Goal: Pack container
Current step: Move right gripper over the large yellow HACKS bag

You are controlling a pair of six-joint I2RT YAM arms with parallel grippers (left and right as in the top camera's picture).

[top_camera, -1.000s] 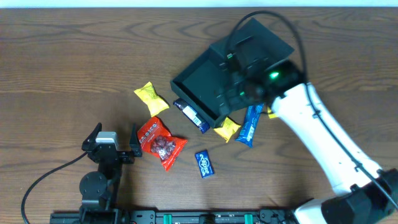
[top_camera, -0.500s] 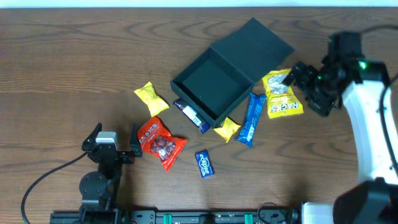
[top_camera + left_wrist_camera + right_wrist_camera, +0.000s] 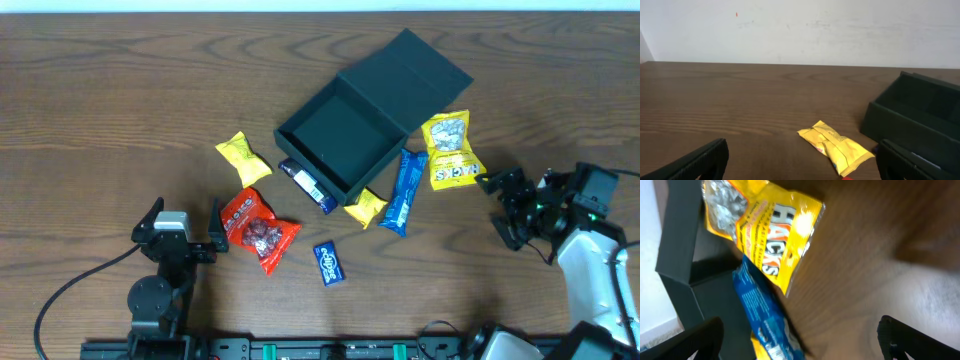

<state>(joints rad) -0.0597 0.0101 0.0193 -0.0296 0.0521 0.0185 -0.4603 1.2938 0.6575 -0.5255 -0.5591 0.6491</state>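
Observation:
The container (image 3: 340,135) is a dark square box standing open at the middle back, its flat lid (image 3: 412,62) hinged away to the upper right; the inside looks bare. Snack packets lie round its front: a yellow one (image 3: 243,158), a red one (image 3: 258,230), a dark bar (image 3: 308,185), a long blue one (image 3: 403,192) and a yellow Hacks bag (image 3: 451,150). My left gripper (image 3: 185,220) is open near the front edge, facing the yellow packet (image 3: 836,147). My right gripper (image 3: 497,208) is open, empty, just right of the Hacks bag (image 3: 765,230).
A small yellow packet (image 3: 366,207) and a small blue one (image 3: 329,263) lie in front of the box. The table's back edge meets a white wall. Bare wood stretches across the left half and the far right.
My right arm has swung away from above the container to the front right, uncovering the Hacks bag. The left arm and the packets have not moved.

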